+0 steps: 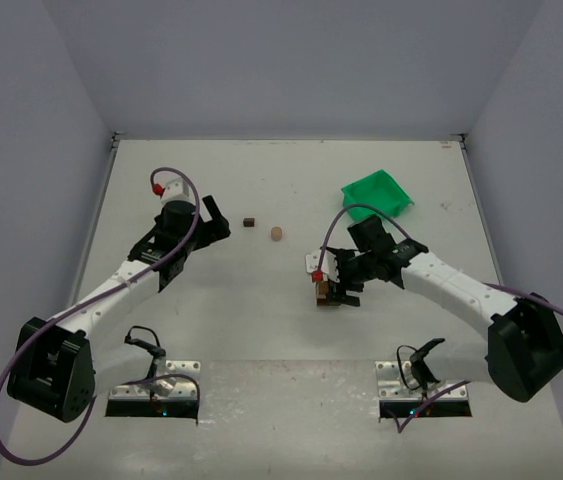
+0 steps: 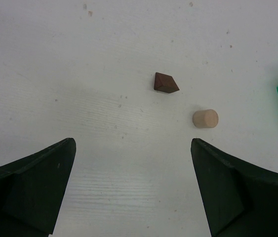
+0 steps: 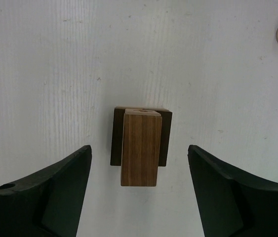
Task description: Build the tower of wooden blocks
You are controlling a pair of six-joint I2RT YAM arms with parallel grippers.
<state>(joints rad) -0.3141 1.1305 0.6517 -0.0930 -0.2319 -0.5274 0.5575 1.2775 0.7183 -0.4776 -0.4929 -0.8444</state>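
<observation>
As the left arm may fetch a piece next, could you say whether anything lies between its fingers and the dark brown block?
Nothing visible does: only bare table lies between the left fingers and the dark brown block; the tan cylinder sits apart to the right.

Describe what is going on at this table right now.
Two robot arms are building a block tower. The right arm holds its jaws open either side of the tower, a tan block on a dark one, touching neither. The left arm, jaws wide open, faces a loose dark wedge and a tan cylinder.
</observation>
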